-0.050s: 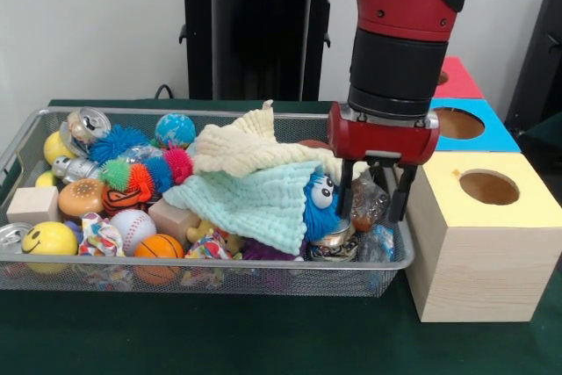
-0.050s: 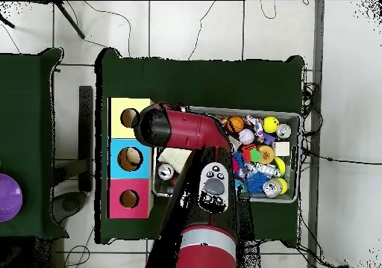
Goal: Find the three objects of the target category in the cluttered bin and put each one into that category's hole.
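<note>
One red-and-black gripper (image 1: 378, 192) hovered over the wire-mesh bin's (image 1: 219, 266) right end.
Its black fingers (image 1: 346, 189) stood apart above a crinkly clear wrapper (image 1: 368, 204), beside the yellow-topped wooden box (image 1: 481, 234).

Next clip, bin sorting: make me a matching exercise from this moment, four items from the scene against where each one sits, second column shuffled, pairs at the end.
Items:
1. smiley ball
2. yellow-topped box
3. gripper
4. mint cloth

Places, as the front view shows them:
A. outside the bin, against its right end
B. hovering over the bin's right end
C. spread over the toys in the middle of the bin
D. front left corner of the bin

Pairs: 1-D, 2-A, 3-B, 4-C
</note>
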